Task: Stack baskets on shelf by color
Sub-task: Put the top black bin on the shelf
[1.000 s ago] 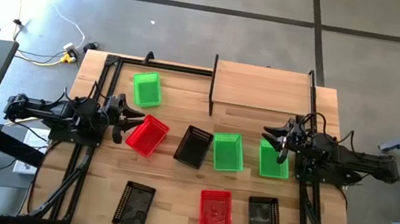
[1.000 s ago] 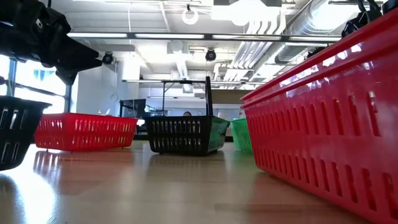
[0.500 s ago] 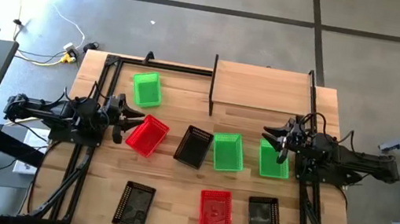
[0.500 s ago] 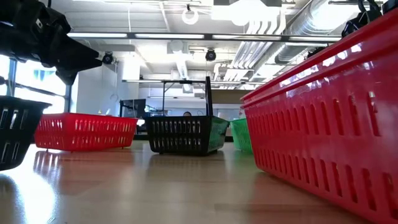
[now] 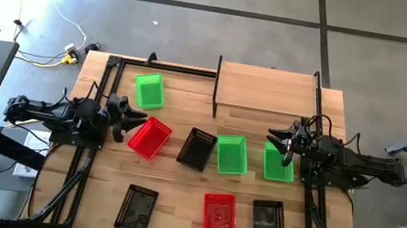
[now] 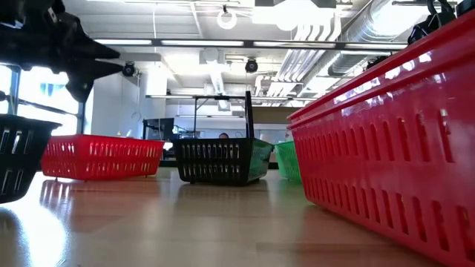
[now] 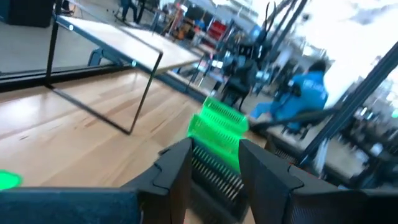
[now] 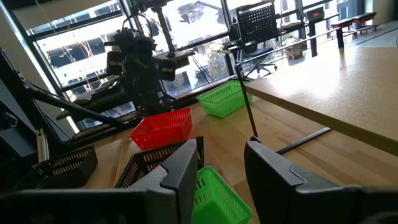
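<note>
The shelf (image 5: 265, 89) stands at the table's far edge. Three green baskets rest on the table: far left (image 5: 149, 90), middle (image 5: 231, 155) and right (image 5: 278, 162). Red baskets lie at the left (image 5: 151, 137) and near the front (image 5: 219, 216). Black baskets lie in the middle (image 5: 197, 149) and at the front (image 5: 137, 209) (image 5: 269, 222). My left gripper (image 5: 129, 116) is open and empty above the left red basket's left end. My right gripper (image 5: 277, 137) is open and empty above the right green basket's far end (image 8: 214, 193).
The shelf's black posts (image 5: 217, 84) stand at its ends. Black arm frames run along the table's left (image 5: 99, 106) and right (image 5: 311, 203) sides. In the low view the front red basket (image 6: 393, 148) fills the right. Bare wood lies between the far green basket and the shelf.
My left gripper has risen a little and tipped its fingers up toward level, staying open. The baskets have not moved.
</note>
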Motion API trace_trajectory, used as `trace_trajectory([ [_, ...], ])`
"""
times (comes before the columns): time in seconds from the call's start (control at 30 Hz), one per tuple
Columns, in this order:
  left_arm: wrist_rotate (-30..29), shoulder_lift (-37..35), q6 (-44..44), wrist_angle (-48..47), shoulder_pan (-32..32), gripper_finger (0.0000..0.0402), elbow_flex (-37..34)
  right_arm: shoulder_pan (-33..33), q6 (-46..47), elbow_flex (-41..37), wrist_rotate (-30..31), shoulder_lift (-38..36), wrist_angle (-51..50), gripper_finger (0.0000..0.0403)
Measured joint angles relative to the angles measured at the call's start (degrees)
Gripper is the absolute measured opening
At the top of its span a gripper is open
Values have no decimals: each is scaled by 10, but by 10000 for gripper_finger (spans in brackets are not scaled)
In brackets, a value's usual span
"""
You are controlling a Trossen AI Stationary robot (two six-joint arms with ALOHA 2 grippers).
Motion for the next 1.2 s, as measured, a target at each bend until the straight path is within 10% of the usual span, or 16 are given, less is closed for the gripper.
trace_trajectory([
  [0.6,-7,52,25,234,0,137,45,0,0,0,0,0,0,119],
  [1.2,58,376,201,227,0,187,229,0,0,0,0,0,0,119],
])
